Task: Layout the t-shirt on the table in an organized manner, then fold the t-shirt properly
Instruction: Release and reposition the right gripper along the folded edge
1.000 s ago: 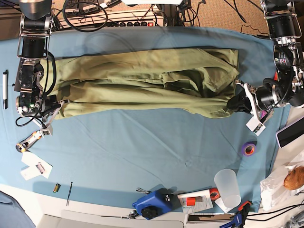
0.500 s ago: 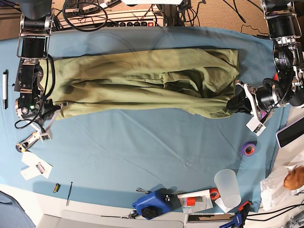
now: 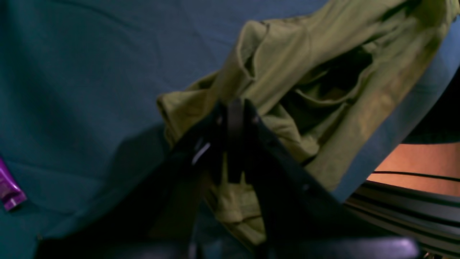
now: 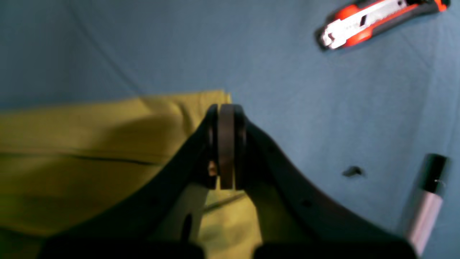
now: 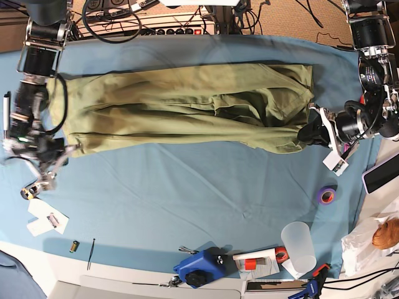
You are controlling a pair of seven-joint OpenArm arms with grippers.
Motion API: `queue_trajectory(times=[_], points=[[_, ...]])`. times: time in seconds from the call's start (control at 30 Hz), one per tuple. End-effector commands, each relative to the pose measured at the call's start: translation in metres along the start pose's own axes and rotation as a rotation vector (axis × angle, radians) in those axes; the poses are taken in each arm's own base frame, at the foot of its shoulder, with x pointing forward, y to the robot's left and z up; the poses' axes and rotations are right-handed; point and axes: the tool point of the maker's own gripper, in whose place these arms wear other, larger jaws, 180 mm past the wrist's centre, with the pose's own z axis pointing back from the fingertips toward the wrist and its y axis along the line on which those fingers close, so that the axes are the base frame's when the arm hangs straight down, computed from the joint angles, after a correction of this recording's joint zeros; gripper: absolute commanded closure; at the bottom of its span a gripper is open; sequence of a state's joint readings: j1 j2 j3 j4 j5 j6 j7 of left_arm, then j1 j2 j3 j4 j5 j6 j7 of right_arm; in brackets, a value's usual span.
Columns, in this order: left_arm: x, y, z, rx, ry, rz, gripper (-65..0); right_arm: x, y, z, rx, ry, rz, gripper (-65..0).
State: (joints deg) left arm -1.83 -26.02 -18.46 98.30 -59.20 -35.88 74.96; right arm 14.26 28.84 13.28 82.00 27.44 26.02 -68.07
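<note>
1. The t-shirt lies stretched across the far half of the table.
2. The left gripper pinches one bunched end.
3. The right gripper, jaws pressed together, seems to hold nothing (corner lies underneath), so pulling could stretch one side only.

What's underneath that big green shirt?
The t-shirt lies on the table, on its light blue cloth, which shows all around it. Whether anything else lies beneath cannot be seen; the fabric covers that area.
</note>
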Motion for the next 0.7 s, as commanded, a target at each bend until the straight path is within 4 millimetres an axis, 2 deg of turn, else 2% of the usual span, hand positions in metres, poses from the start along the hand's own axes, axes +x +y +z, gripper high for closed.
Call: queue_trajectory(times=[0.0, 0.07, 0.13, 0.2, 0.27, 0.37, 0.47, 0.53, 0.6, 0.67], points=[[0.015, 0.002, 0.007, 0.01, -0.041, -0.03, 0.0, 0.026, -0.016, 0.02, 0.01, -0.11, -0.031, 0.0], [0.015, 0.002, 0.007, 0.01, -0.041, -0.03, 0.0, 0.04, -0.028, 0.043, 0.091, -0.242, -0.13, 0.0], [0.015, 0.002, 0.007, 0.009, -0.042, -0.03, 0.0, 0.046, -0.048, 0.066, 0.105, -0.343, -0.209, 0.0], [0.015, 0.002, 0.007, 0.01, -0.043, -0.03, 0.0, 0.043, -0.07, 0.083, 0.067, -0.399, -0.241, 0.0], [0.015, 0.002, 0.007, 0.009, -0.043, -0.03, 0.0, 0.036, -0.083, 0.092, 0.035, -0.419, -0.258, 0.0], [0.016, 0.002, 0.007, 0.009, -0.045, -0.03, 0.0, 0.022, -0.088, 0.091, 0.013, -0.389, -0.251, 0.0], [0.016, 0.002, 0.007, 0.01, -0.045, -0.03, 0.0, 0.002, -0.08, 0.081, 0.026, -0.313, -0.222, 0.0], [0.016, 0.002, 0.007, 0.01, -0.044, -0.03, 0.0, -0.019, -0.071, 0.072, 0.044, -0.204, -0.206, -0.8], [0.016, 0.002, 0.007, 0.01, -0.044, -0.03, 0.0, -0.039, -0.063, 0.066, 0.061, -0.105, -0.193, -10.8], [0.016, 0.002, 0.007, 0.01, -0.045, -0.03, 0.0, -0.048, -0.058, 0.063, 0.071, -0.074, -0.183, -17.9]])
